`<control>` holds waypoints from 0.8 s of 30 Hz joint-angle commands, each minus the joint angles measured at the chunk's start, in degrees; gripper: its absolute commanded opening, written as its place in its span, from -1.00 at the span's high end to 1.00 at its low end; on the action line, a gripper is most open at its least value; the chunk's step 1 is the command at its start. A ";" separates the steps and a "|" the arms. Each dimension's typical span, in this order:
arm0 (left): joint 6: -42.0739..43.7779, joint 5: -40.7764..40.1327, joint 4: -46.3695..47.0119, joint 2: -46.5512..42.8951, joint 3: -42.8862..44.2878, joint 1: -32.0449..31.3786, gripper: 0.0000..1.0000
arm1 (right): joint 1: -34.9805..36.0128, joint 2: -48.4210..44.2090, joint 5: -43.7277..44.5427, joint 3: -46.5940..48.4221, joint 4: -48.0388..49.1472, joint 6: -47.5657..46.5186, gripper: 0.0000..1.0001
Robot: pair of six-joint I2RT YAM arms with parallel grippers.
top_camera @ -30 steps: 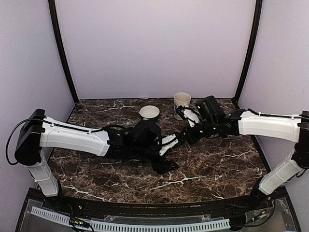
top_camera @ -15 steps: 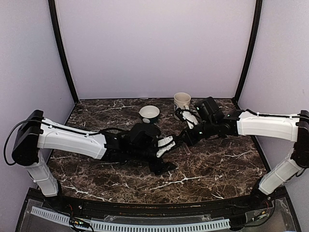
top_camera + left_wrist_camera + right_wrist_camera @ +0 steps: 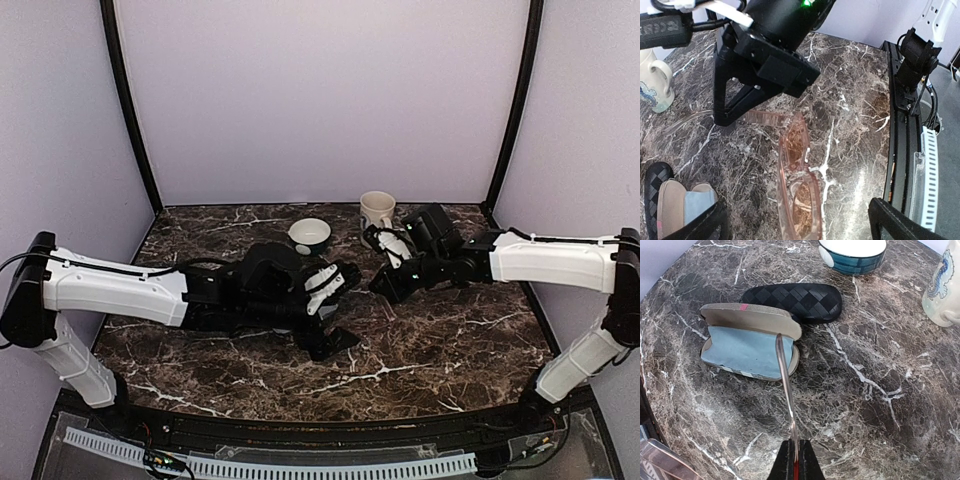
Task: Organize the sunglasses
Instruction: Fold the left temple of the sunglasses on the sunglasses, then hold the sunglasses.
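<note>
Currently the right end effector (image 3: 794, 460) pinches one arm of the sunglasses (image 3: 797, 175); the left one (image 3: 800, 222) gapes wide

Closed black fingers grip a thin pink temple partway along, and the see-through pink frame with its tinted lenses hangs off it over the middle of the desk (image 3: 450, 350), in the gap between the left end effector's spread fingers, which touch nothing; whether the frame rests on the marble I cannot tell. Just left of the sunglasses lies an open case (image 3: 750, 342) with blue lining, and a shut black checkered case (image 3: 795, 301) sits against its far side. A bowl (image 3: 310, 235) and a mug (image 3: 377, 208) stand at the far edge
</note>
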 commanded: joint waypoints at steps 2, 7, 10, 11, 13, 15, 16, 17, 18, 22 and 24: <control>-10.50 0.73 -1.05 -4.94 -1.46 0.37 -0.98 | 1.84 -1.93 5.04 -0.77 2.79 -0.05 1.00; -24.82 5.22 -0.50 -7.16 -3.63 5.88 -0.98 | 2.78 -3.47 8.89 -1.63 4.54 1.26 1.00; -34.49 9.71 2.85 -8.53 -7.03 9.73 -0.98 | 3.61 -4.95 11.14 -2.79 6.87 2.37 1.00; -36.92 10.75 4.06 -8.83 -8.09 10.45 -0.98 | 3.95 -5.42 12.32 -3.21 7.59 2.77 1.00; -39.68 11.80 5.77 -8.94 -9.02 11.01 -0.98 | 4.79 -6.19 14.73 -3.88 8.94 3.39 1.00; -41.20 12.14 7.16 -8.47 -9.28 11.02 -0.98 | 5.17 -6.77 15.57 -4.56 10.30 4.00 1.00; -41.57 12.86 8.18 -8.09 -9.34 11.09 -0.98 | 5.27 -6.97 15.80 -4.82 10.91 4.45 1.00; -41.97 13.49 9.32 -7.66 -9.24 11.11 -0.98 | 5.42 -7.13 16.08 -4.91 11.25 4.69 1.00; -42.62 14.26 10.17 -7.07 -9.03 11.15 -0.98 | 5.50 -7.22 16.44 -4.91 11.53 4.89 1.00; -45.08 16.74 12.18 -4.73 -8.03 11.20 -0.98 | 5.96 -7.42 18.05 -4.78 11.62 5.23 1.00; -45.75 17.45 12.60 -3.59 -7.45 11.20 -0.98 | 6.18 -7.52 18.48 -4.75 11.74 5.36 1.00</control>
